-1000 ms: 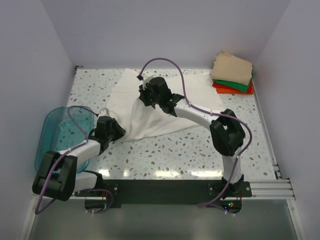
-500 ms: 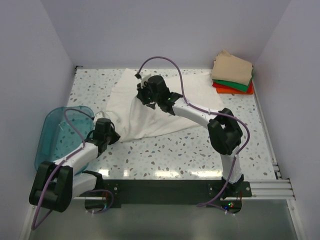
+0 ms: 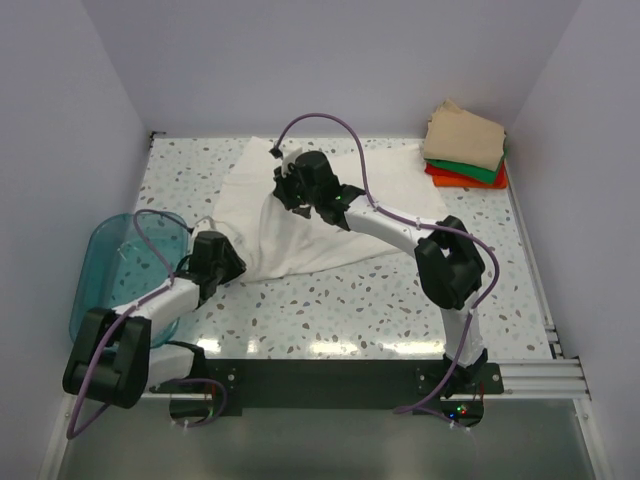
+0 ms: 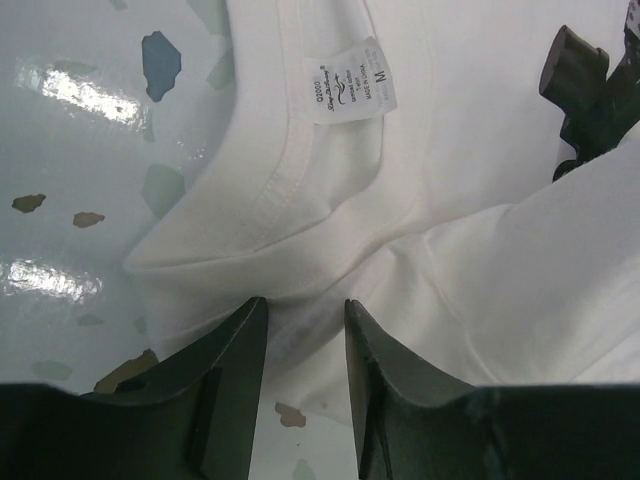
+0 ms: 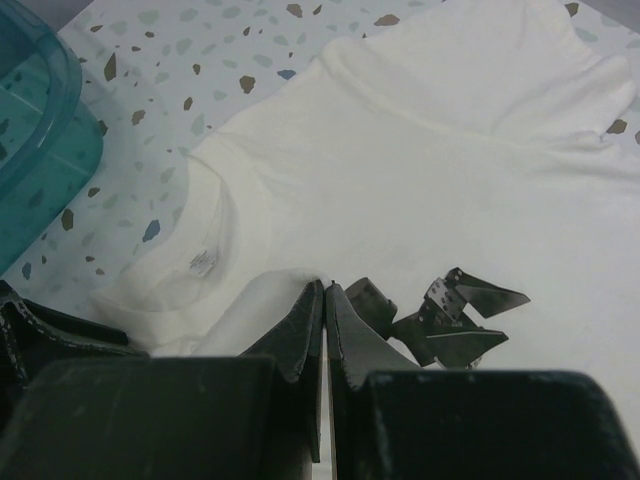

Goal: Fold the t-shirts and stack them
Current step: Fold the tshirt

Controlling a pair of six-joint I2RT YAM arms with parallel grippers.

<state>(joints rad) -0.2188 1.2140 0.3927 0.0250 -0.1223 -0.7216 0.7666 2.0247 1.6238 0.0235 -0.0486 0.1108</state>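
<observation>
The large white t-shirt (image 3: 300, 240) lies spread on the speckled table (image 3: 330, 300). Its collar and neck label (image 4: 350, 80) point toward the left arm. My right gripper (image 3: 295, 192) is shut on a raised fold of the white shirt (image 5: 400, 170) beside the black chest print (image 5: 450, 320). My left gripper (image 4: 303, 315) is open and low over the table. Its jaws straddle the shirt's near edge (image 4: 450, 150) just below the collar. The folded tan (image 3: 462, 138), green (image 3: 470, 170) and orange-red (image 3: 440, 178) tees are stacked at the back right corner.
A translucent teal plastic bin (image 3: 115, 265) stands at the table's left edge next to the left arm, and it also shows in the right wrist view (image 5: 40, 130). White walls enclose the table on three sides. The right arm reaches across the shirt.
My left gripper drew back slightly, then came forward again to the shirt's near edge. My right gripper shifted a little to the left with the pinched fold, then stayed still.
</observation>
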